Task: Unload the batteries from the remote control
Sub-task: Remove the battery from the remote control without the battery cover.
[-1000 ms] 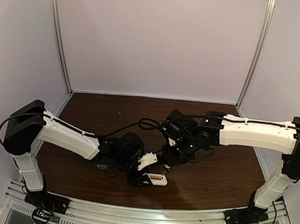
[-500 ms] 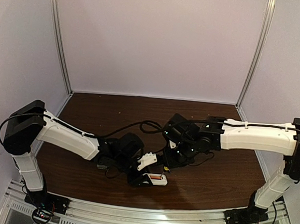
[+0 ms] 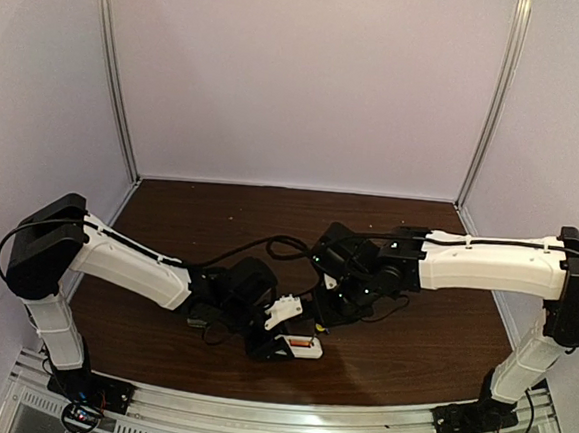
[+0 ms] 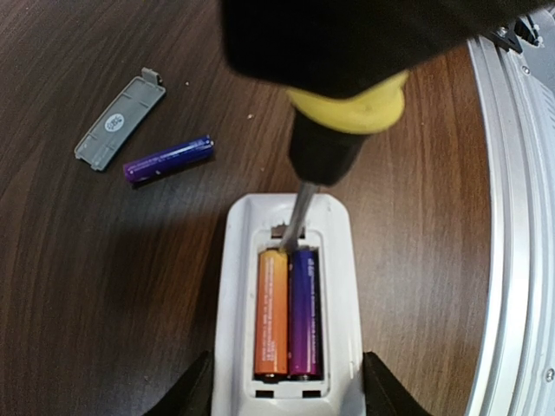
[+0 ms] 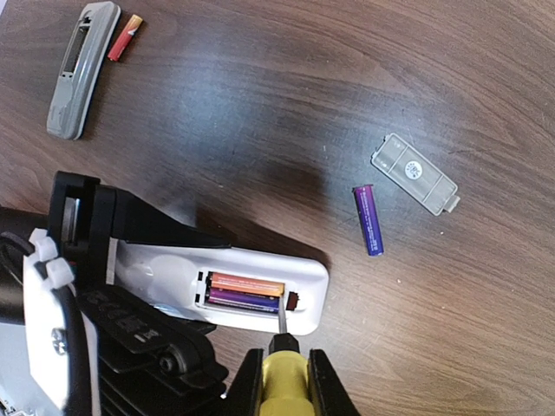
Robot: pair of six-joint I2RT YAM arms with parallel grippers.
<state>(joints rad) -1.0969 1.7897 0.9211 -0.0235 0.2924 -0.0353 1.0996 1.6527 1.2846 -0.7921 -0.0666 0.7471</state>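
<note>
My left gripper (image 4: 288, 399) is shut on the white remote control (image 4: 340, 295), one finger against each long side. The battery bay faces up without a cover and holds two batteries side by side, one orange (image 4: 270, 312) and one purple (image 4: 303, 312). The right gripper (image 5: 284, 355) is shut on a yellow-handled screwdriver (image 5: 283, 381). Its metal tip rests at the end of the bay, between the two batteries' ends. Another purple battery (image 5: 368, 219) lies loose on the table beyond the remote. From the top view, both grippers (image 3: 280, 341) (image 3: 327, 315) meet at the remote near the front edge.
A small grey cover plate (image 5: 414, 174) lies by the loose purple battery. Farther off, a grey remote (image 5: 83, 69) lies with a red battery (image 5: 125, 37) next to it. The metal front rail (image 4: 512, 260) runs close along the white remote's front side.
The right arm has barely moved with the screwdriver. The left arm and the remote have not moved.
</note>
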